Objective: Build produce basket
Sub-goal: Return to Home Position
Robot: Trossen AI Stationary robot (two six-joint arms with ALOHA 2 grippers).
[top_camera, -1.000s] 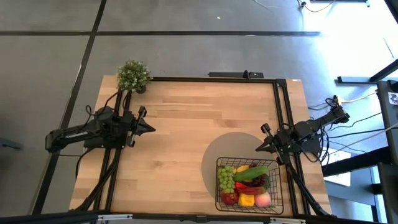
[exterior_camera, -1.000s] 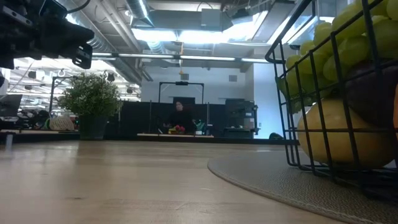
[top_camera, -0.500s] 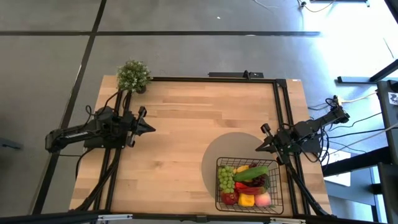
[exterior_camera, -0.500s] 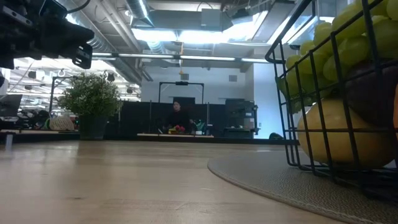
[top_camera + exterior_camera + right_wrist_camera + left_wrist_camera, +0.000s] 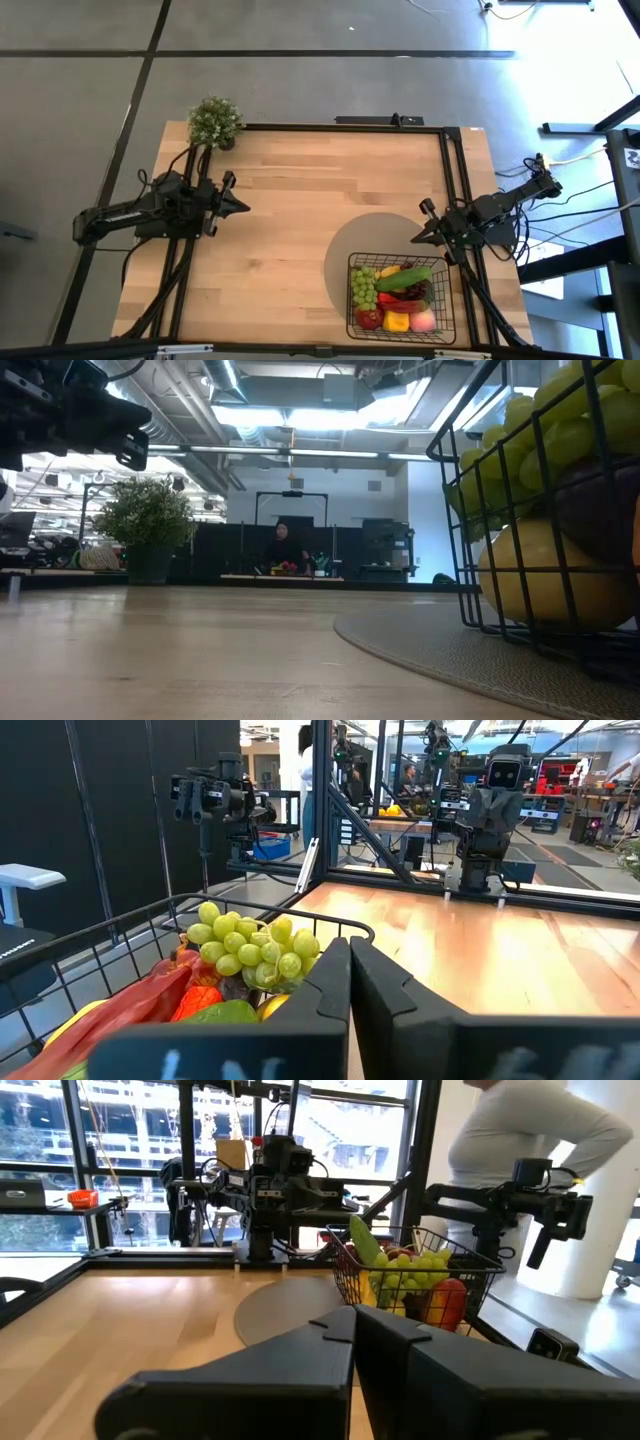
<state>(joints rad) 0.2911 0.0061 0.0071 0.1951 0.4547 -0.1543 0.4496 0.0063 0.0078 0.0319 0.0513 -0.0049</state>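
On grey mat point(image 5: 358, 240), basket point(image 5: 400, 256) holds produce point(image 5: 402, 296); left fingers point(image 5: 290, 1370), right fingers point(image 5: 305, 1010) clenched, empty.

Basket point(image 5: 400, 256): black wire mesh. Contents: pale green grapes point(image 5: 364, 287), dark green cucumber point(image 5: 405, 278), red apple point(image 5: 369, 319), yellow fruit point(image 5: 397, 322), pink peach point(image 5: 424, 321). Mat point(image 5: 370, 235): plain grey. Worktop point(image 5: 300, 210): light wood, plank pattern. Potted plant point(image 5: 214, 121): green foliage.

The wooden table point(image 5: 300, 230) is bare across its middle and near left. At the near right, the wire basket point(image 5: 352, 300), heaped with produce point(image 5: 400, 290), stands on a round grey mat point(image 5: 365, 235). A potted plant point(image 5: 214, 122) fills the far left corner. The left gripper point(image 5: 243, 207) hangs by the left edge, and the right gripper point(image 5: 416, 238) just beyond the basket, both pinched together.
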